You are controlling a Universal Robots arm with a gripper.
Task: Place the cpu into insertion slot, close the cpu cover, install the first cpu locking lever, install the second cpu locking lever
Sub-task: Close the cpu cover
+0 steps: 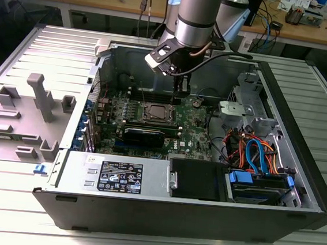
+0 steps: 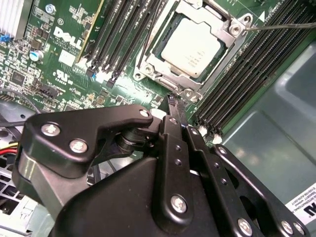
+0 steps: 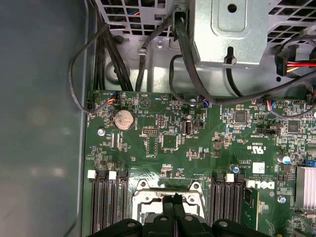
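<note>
The cpu (image 2: 190,47) lies flat in the insertion slot (image 1: 155,113), its silver-grey top showing through the cut-out of the cpu cover (image 2: 227,52), which lies down over it. A thin wire locking lever (image 2: 286,24) runs past one corner of the socket. My gripper (image 2: 175,104) hangs low over the green motherboard (image 3: 163,140), just off one edge of the socket's metal rim (image 3: 148,190). Its two black fingers (image 3: 173,203) are pressed together and shut, with nothing seen between them. In the exterior view the gripper (image 1: 181,89) stands right behind the socket.
Long black memory slots (image 2: 237,84) flank the socket on both sides. Inside the open case are a power supply (image 1: 121,175), a drive cage with orange and blue cables (image 1: 253,151), and black cables (image 3: 118,59) along the wall. A grey plastic shroud (image 1: 35,101) lies on the table at the exterior view's left.
</note>
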